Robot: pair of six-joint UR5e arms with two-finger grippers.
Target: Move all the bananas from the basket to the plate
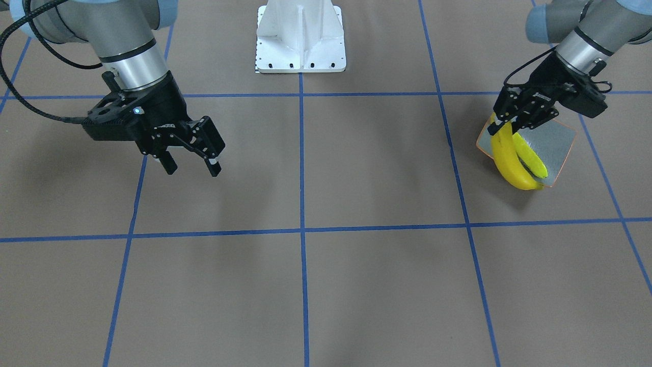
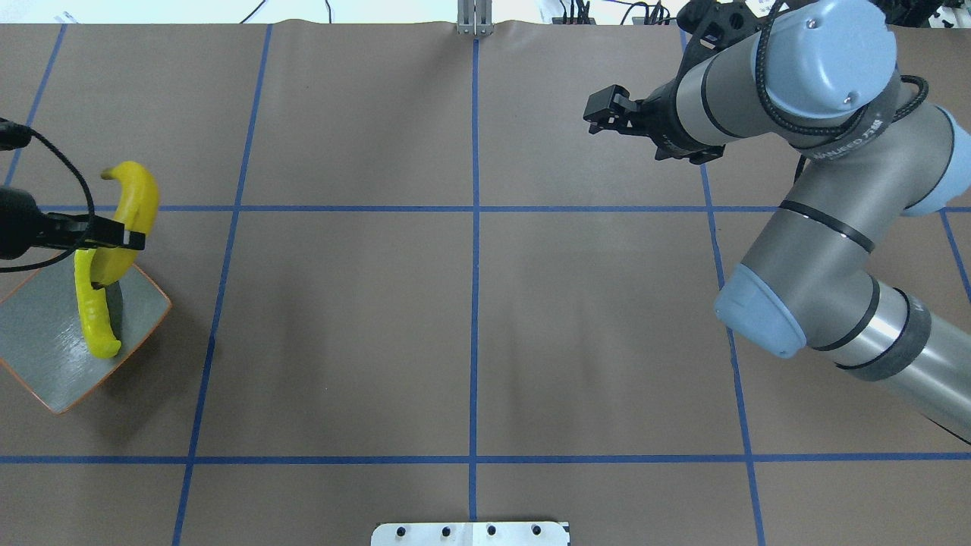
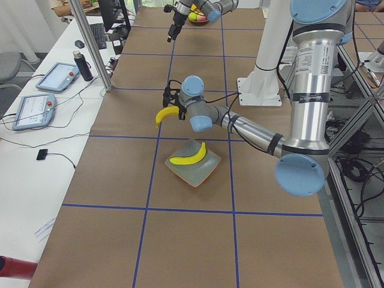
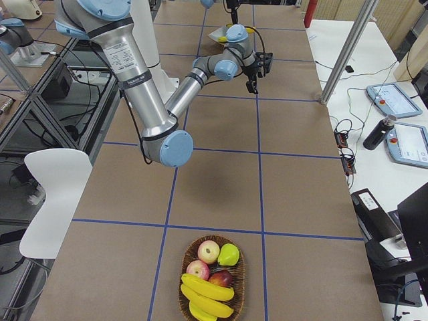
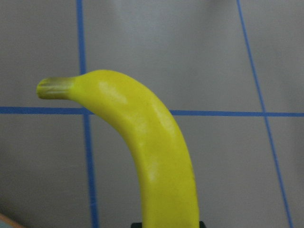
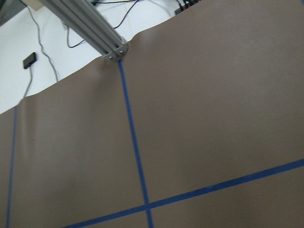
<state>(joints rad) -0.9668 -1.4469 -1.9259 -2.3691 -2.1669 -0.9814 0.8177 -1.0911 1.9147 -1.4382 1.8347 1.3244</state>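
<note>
three bananas [image 4: 207, 289] lie in the basket [image 4: 180, 284] at the right end of the table [image 4: 301, 200]; one banana [image 2: 92, 322] rests on the plate [image 2: 38, 334] by the left end. left gripper [image 2: 125, 236] clamps a fifth banana [image 2: 136, 199] above it — perhaps touching; right gripper [image 1: 192, 171] gapes, empty.

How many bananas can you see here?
5. One banana is gripped by the left hand, a second lies on the plate, and three more lie in the fruit basket; others may be hidden beneath.

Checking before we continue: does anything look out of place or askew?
Nothing stands out. One banana lies flat in the plate; the left gripper holds a second banana over its rim, nothing spilled.
</note>
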